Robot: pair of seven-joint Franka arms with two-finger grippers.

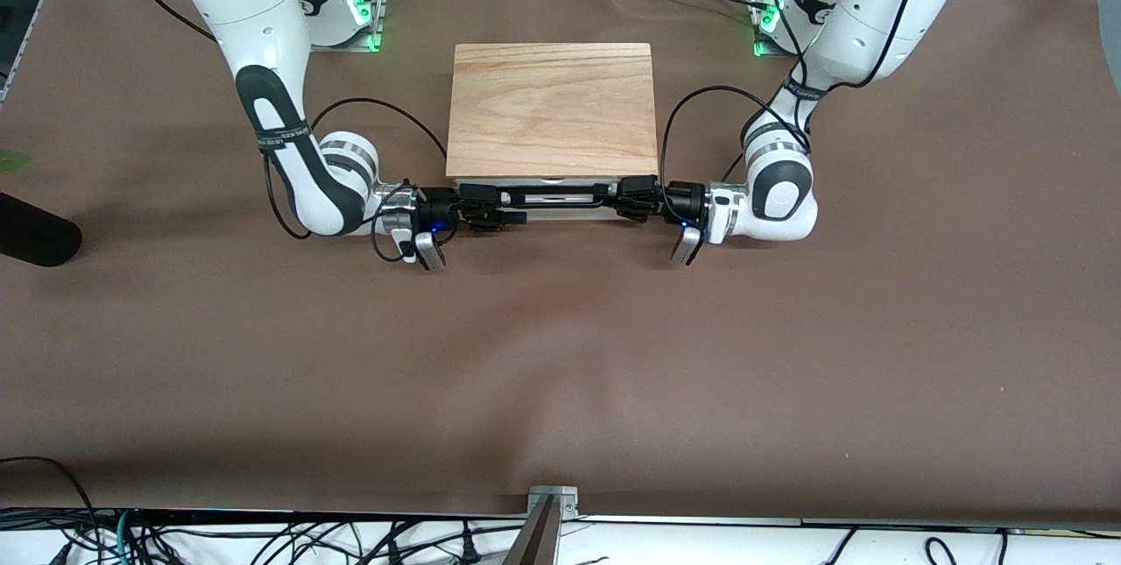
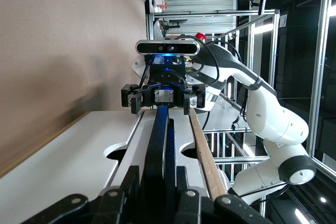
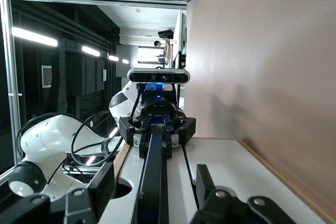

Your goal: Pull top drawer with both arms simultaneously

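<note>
The top drawer's white front (image 1: 556, 195) shows just under the oak top slab (image 1: 552, 105), on the side of the box nearer the front camera. Its long black bar handle (image 1: 569, 205) runs between both grippers. My left gripper (image 1: 632, 197) is shut on the handle (image 2: 160, 140) at the left arm's end, fingers pressed on both sides (image 2: 157, 192). My right gripper (image 1: 477, 208) is at the handle's other end, open, and its fingers straddle the bar (image 3: 152, 182) with gaps on both sides (image 3: 152, 190). The white panel (image 3: 220, 166) shows in the lower part of both wrist views (image 2: 79, 156).
The box stands on a brown cloth-covered table (image 1: 560, 372). A black cylinder (image 1: 31, 236) lies at the table's edge toward the right arm's end. Black cables (image 1: 701, 101) loop beside the box from both wrists.
</note>
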